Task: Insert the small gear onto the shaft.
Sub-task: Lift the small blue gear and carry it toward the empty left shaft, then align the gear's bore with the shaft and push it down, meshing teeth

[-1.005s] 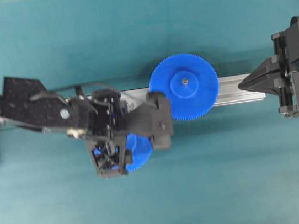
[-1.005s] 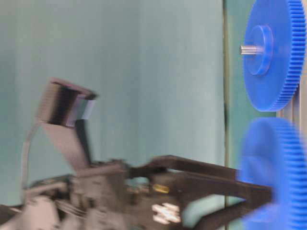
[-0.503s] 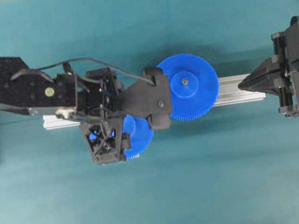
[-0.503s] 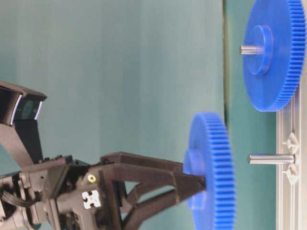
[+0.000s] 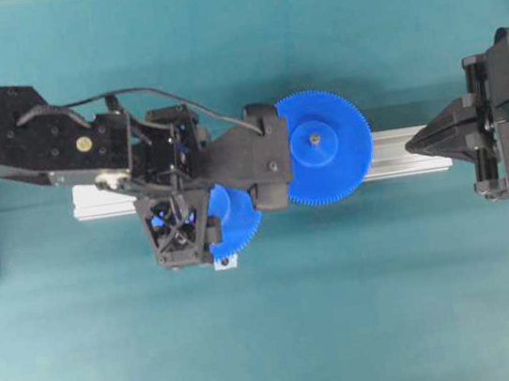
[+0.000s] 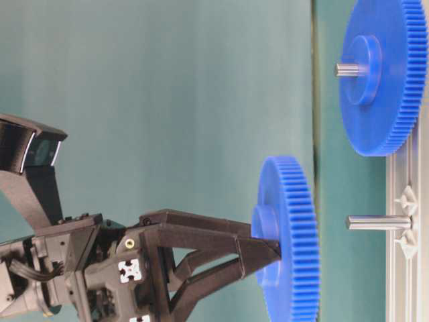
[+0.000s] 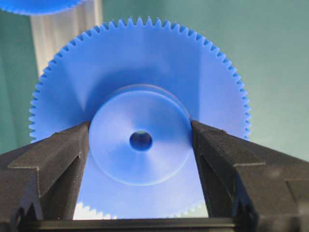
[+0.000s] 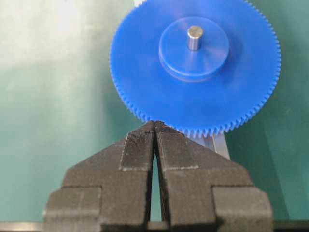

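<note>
The small gear [image 7: 140, 140] is held by its raised hub between the two fingers of the left gripper [image 7: 140, 145], one finger at 9 o'clock and one at 3 o'clock of the hub, with the centre hole open between them. This grip shows best in the left wrist view. In the overhead view the small gear [image 5: 233, 228] is mostly hidden under the left gripper [image 5: 203, 218], and only its 3 to 5 o'clock rim sticks out.

The table-level view adds what neither of those gives: the small gear [image 6: 289, 238] is seen edge-on, facing the shaft [image 6: 377, 222], with a clear gap between them. The shaft stands bare on the rail [image 6: 406, 228], its tip pointing at the gear, and sits a little toward 12 o'clock of the hub. The overhead view hides the shaft.

At 12 o'clock of the shaft in the table-level view, the large gear [image 6: 383, 75] sits on its own pin. Overhead, the large gear [image 5: 322, 147] is at 2 o'clock of the small one, with the left gripper's body overlapping its 9 o'clock edge.

The right gripper [image 8: 154, 130] is pressed closed on nothing, its tips just at the large gear's 6 o'clock teeth in the right wrist view. Overhead, it [image 5: 411, 143] sits at 3 o'clock of the large gear, apart from it.
</note>
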